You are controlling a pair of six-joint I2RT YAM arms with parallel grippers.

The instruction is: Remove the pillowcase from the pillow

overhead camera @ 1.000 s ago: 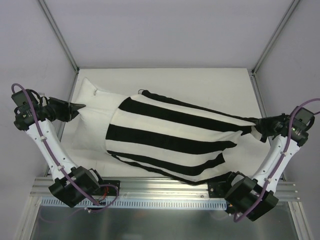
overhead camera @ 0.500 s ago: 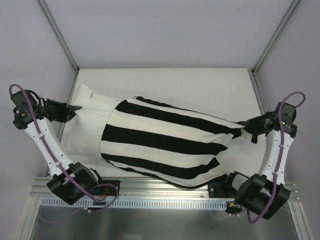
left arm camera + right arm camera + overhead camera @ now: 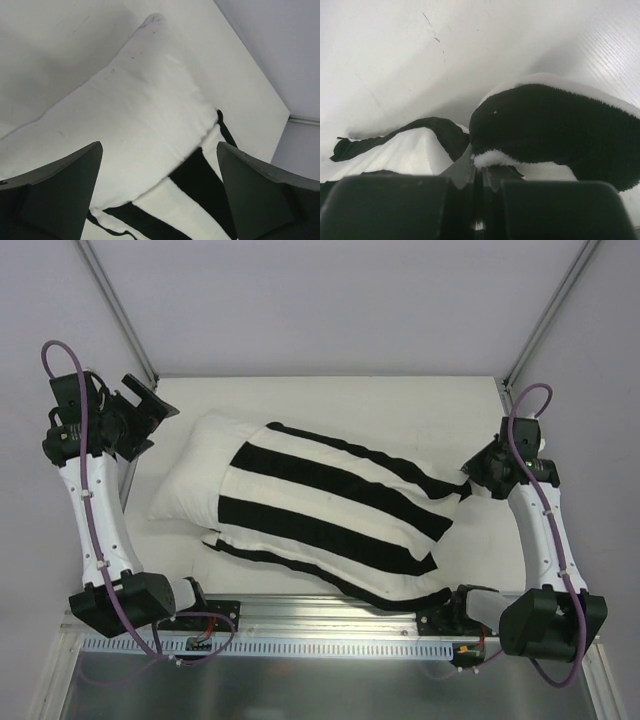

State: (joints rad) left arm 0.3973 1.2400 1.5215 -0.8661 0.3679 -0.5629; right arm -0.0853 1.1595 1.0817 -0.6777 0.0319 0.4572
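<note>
The pillowcase (image 3: 340,510) covered most of the pillow (image 3: 190,475) on the table (image 3: 400,405), and its bunched end was pinched between the closed fingers of the right gripper (image 3: 468,485). The pillow's bare end lay just beyond the left gripper (image 3: 152,422), whose fingers (image 3: 60,190) stood wide apart, holding nothing and apparently clear of the fabric.

1. The top external view looks down from above and behind the arm bases. It is far enough off to take in the whole table (image 3: 400,410), both arms, the pillowcase (image 3: 330,510) and the pillow (image 3: 190,480).
2. The left wrist view looks steeply down past the left gripper (image 3: 159,197) from well above, sharing the pillow's bare end.
3. The right wrist view sits very near, past the right gripper (image 3: 477,172), sharing the pillowcase's bunched end.
</note>
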